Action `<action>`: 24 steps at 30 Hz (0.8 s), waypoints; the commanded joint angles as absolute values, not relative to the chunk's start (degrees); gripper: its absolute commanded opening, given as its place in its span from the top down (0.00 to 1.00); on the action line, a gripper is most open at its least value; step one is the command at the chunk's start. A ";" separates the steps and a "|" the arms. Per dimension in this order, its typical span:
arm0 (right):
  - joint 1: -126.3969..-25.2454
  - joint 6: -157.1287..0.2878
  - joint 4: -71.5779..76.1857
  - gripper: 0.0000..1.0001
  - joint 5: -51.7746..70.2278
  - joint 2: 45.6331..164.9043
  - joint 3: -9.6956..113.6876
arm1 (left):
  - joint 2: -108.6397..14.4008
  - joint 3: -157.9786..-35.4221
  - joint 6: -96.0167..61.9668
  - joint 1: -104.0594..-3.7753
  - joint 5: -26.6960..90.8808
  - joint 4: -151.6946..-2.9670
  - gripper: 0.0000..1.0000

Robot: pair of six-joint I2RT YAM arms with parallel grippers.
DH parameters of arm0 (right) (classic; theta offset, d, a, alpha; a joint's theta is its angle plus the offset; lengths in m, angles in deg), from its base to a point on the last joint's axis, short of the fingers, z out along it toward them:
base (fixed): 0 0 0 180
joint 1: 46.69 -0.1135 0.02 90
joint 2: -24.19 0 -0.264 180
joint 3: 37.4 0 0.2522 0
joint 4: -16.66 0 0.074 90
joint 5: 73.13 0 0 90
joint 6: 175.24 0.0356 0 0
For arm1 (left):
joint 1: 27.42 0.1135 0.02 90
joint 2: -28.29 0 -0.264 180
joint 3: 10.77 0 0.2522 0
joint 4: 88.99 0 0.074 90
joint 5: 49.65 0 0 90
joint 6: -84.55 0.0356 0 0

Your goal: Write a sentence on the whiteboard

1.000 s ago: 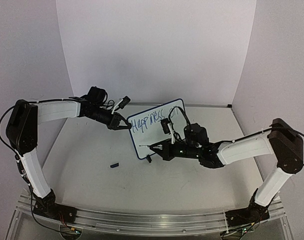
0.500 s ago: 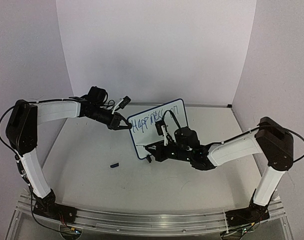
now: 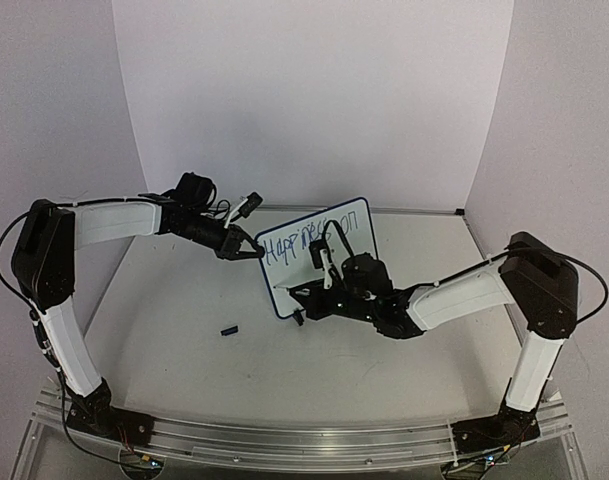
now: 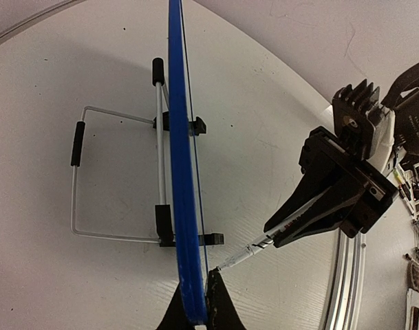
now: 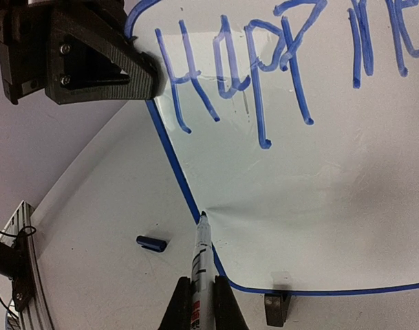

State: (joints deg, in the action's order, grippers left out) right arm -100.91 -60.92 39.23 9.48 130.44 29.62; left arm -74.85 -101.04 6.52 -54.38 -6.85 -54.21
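Note:
The whiteboard [image 3: 334, 270] stands tilted on black clip feet [image 5: 276, 308] at the table's middle. Dark-blue lettering, the sentence [image 3: 309, 238], reads "Happiness on" along its top; the right wrist view shows "Happ" [image 5: 243, 75] large. My left gripper [image 3: 256, 251] is shut on the board's upper left rim, seen edge-on in the left wrist view [image 4: 195, 311]. My right gripper [image 3: 302, 294] is shut on a slim marker pen [image 5: 203, 265]. The pen's tip sits at the board's face just inside the lower left rim [image 5: 188, 196]. The pen also shows in the left wrist view [image 4: 247, 256].
The marker's blue cap [image 3: 228, 329] lies on the table left of the board, also in the right wrist view [image 5: 151, 243]. A wire stand [image 4: 113, 179] props the board from behind. White walls close the back and sides. An aluminium rail [image 3: 304, 440] runs along the near edge.
My right arm has moved left with the marker, from below the board's middle to its lower left rim. The left arm and the board have stayed put.

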 commanded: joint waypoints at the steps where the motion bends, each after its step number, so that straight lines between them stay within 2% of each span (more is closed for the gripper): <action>1: -101.06 -60.27 38.80 1.00 12.07 131.78 31.83 | -74.64 -100.76 9.35 -55.65 -2.43 -50.27 1.00; 24: -101.08 -58.87 36.69 1.00 14.88 130.58 27.83 | -74.54 -100.80 9.39 -55.81 -2.45 -50.29 1.00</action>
